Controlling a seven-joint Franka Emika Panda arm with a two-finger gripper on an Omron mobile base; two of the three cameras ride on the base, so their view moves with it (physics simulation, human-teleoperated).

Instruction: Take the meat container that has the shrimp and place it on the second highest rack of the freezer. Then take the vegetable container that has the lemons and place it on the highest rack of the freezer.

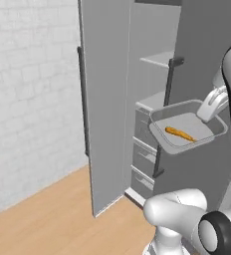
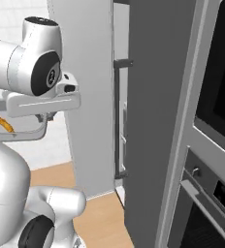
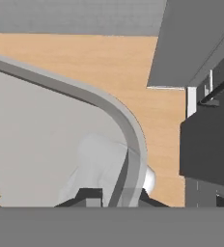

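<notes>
shrimp (image 1: 180, 133) lying in my grey meat container (image 1: 213, 133), no readable writing on it, my gripper (image 3: 118, 193) clamped on its rim, tray held up beside the open freezer (image 1: 152, 102)

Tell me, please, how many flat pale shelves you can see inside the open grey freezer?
2. The upper pale shelf sits high in the open grey freezer; the lower pale shelf lies just above the grey drawers, partly behind the held grey tray. Others may be hidden.
</notes>
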